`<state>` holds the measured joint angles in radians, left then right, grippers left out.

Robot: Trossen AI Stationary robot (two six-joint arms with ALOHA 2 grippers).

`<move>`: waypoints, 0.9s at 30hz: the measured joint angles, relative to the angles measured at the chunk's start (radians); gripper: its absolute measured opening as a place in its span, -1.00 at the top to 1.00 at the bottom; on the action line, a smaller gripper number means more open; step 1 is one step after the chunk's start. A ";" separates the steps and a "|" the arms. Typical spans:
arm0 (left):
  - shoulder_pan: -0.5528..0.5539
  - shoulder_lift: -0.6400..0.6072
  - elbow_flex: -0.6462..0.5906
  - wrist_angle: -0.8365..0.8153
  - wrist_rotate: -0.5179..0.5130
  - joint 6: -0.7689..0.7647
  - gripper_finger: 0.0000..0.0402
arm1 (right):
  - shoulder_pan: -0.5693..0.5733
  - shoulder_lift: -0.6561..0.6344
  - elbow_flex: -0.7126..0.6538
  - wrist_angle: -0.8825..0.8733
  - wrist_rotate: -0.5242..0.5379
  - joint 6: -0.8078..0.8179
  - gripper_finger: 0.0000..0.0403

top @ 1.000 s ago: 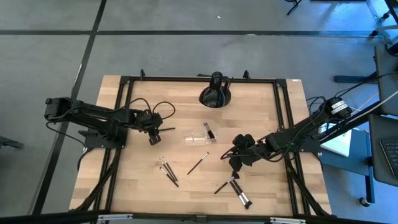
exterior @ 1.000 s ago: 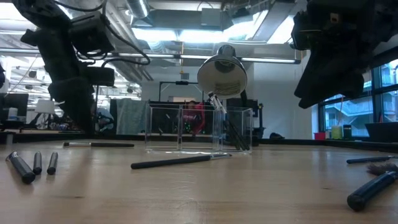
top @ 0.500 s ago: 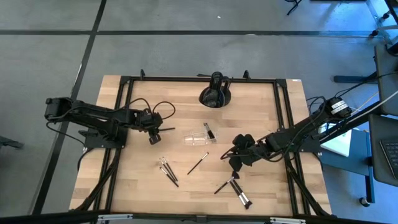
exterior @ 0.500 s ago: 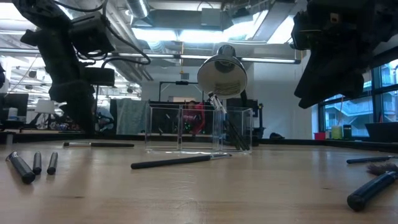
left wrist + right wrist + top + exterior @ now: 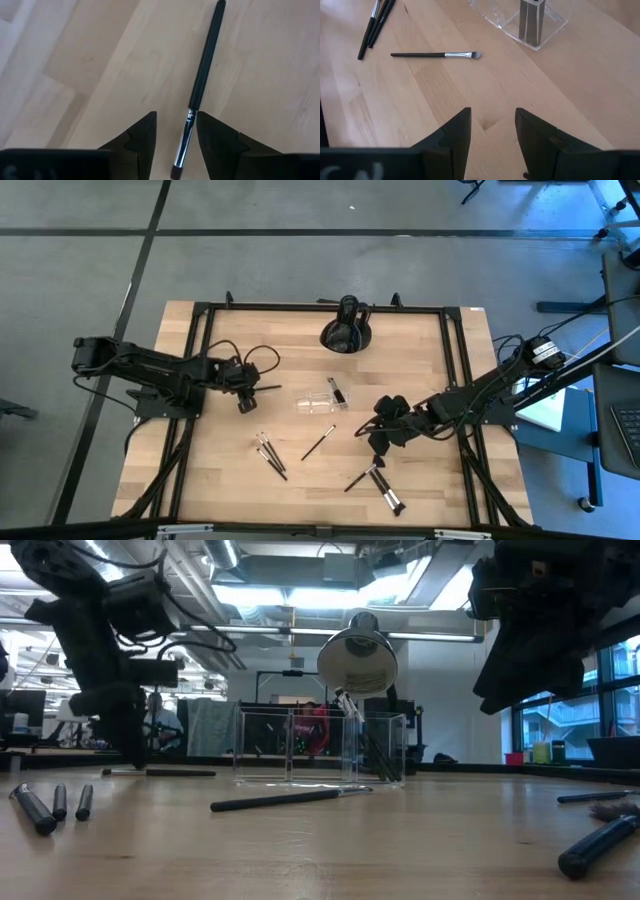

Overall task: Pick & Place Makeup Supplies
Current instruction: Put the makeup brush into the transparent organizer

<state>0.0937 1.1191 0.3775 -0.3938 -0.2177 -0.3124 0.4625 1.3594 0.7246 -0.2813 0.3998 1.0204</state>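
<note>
Makeup brushes lie loose over the wooden table; one thin dark brush rests flat directly under the left gripper, its silver ferrule and tip end lying in the gap between the two dark fingers and its handle running straight out ahead of them. From above, this brush points from the left gripper toward the clear organiser tray, so its long axis runs along the line of the arm's reach and across the fingers' closing direction. The left fingers stand partly apart and straddle the ferrule without pressing it; nothing is held. The left arm is plainly the nearer one to this brush. The right gripper hovers on the far side of the tray, fingers likewise parted and empty, looking across bare wood toward a single flat-tipped brush and, farther off, a small cluster of brushes. One brush already stands in the tray, and the rest are on the table top: a cluster and a lone one at mid-table, others near the right arm. A large black rounded object sits at the table's far edge. No brand, label or legible writing shows on any item.
</note>
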 joint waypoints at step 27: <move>-0.001 0.060 -0.013 0.043 0.029 0.010 0.73 | 0.000 0.000 0.000 0.019 -0.002 -0.004 0.24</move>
<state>0.0925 1.1790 0.3645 -0.3504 -0.1889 -0.3023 0.4622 1.3594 0.7244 -0.2626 0.3980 1.0161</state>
